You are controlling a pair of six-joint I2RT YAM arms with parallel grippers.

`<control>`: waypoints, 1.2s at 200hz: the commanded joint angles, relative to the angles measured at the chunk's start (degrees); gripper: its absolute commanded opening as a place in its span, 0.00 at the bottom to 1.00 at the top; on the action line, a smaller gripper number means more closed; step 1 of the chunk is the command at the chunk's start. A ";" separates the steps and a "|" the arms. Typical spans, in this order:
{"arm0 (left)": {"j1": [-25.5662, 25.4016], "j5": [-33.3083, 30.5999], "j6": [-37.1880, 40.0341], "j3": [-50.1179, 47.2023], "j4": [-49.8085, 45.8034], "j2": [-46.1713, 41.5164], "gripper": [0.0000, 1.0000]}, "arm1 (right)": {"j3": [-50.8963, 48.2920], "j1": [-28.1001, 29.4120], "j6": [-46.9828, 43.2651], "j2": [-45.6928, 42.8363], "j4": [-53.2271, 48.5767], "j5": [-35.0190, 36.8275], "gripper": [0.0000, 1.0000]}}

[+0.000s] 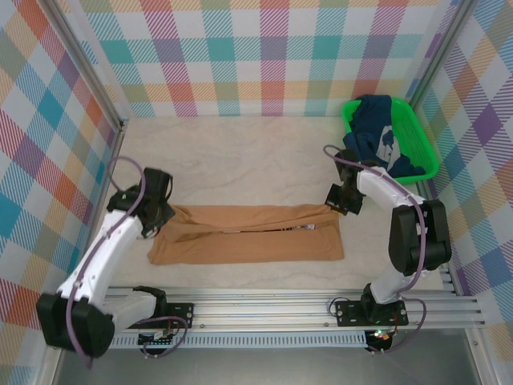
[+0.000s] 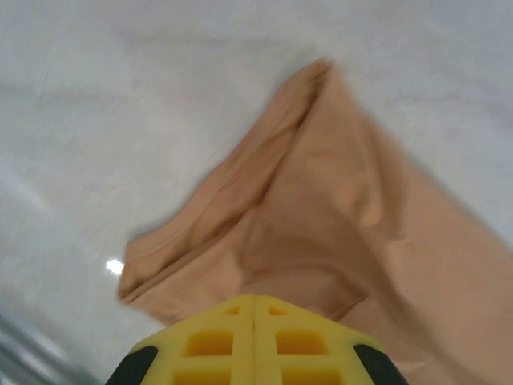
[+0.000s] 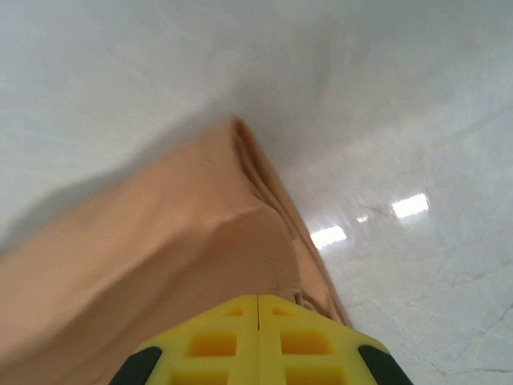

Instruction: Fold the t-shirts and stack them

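Note:
The tan-orange t-shirt (image 1: pixel 248 245) lies across the near middle of the table as a long band, its upper half folded over toward the front. My left gripper (image 1: pixel 163 218) is shut at the band's left end. In the left wrist view the t-shirt cloth (image 2: pixel 321 200) rises in a peak to the closed yellow fingertips (image 2: pixel 255 298). My right gripper (image 1: pixel 337 202) is shut at the band's upper right corner, and there the t-shirt cloth (image 3: pixel 160 241) also runs up into the closed fingertips (image 3: pixel 258 297). The navy blue t-shirt (image 1: pixel 377 132) lies crumpled in the basket.
The green plastic basket (image 1: pixel 431 160) stands at the back right, close behind the right arm. Checkered walls close in the left, back and right sides. A metal rail (image 1: pixel 280 309) runs along the near edge. White table surface (image 1: pixel 240 152) stretches behind the shirt.

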 commanded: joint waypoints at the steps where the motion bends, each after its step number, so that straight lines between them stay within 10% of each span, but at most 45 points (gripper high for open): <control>1: 1.32 -0.63 5.84 11.22 6.32 10.07 0.00 | 8.29 -0.24 -1.14 4.35 -0.05 1.12 0.00; 76: 4.74 0.61 18.30 48.42 4.64 38.94 0.00 | 31.76 -1.65 -2.62 20.71 -3.79 -0.82 0.00; 240: 1.77 -0.81 10.66 -4.97 2.95 -1.92 0.00 | 1.79 -1.59 -3.10 5.22 1.28 -0.66 0.00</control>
